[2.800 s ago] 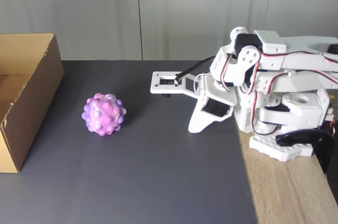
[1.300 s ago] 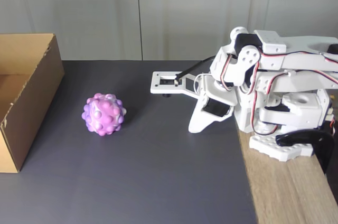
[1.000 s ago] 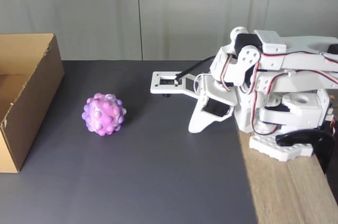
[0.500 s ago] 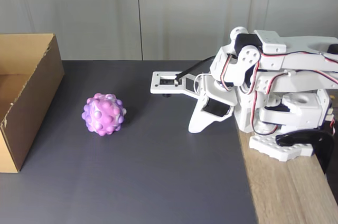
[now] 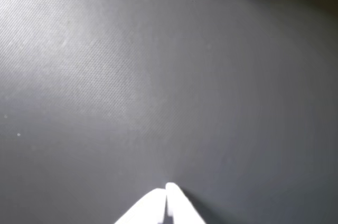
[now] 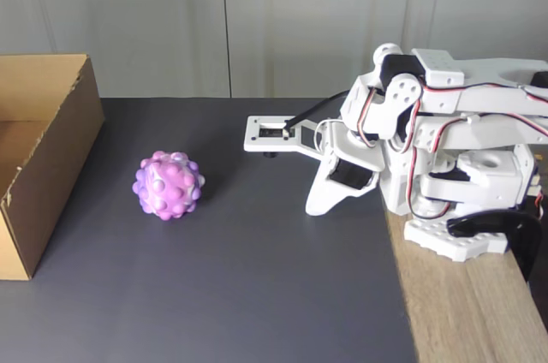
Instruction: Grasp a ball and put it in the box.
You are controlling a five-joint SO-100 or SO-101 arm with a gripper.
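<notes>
The box [image 6: 38, 153] is cut off by the left edge of the fixed view, so only its right wall and parts of its back wall, front wall and floor are seen. The arm [image 6: 445, 149] is folded at the right, its rear cropped by the frame. In the wrist view the pincer [image 5: 166, 189] is shown only as two white tips at the bottom edge, pressed together with nothing between them, over a dark grey mat [image 5: 158, 76]. In the fixed view the pincer [image 6: 315, 207] points down to the mat. One ball [image 6: 168, 185] is counted, pink and purple, resting on the mat between box and arm, apart from both. One box is counted. The counter [image 6: 471, 312] is seen as bare wood under the arm.
</notes>
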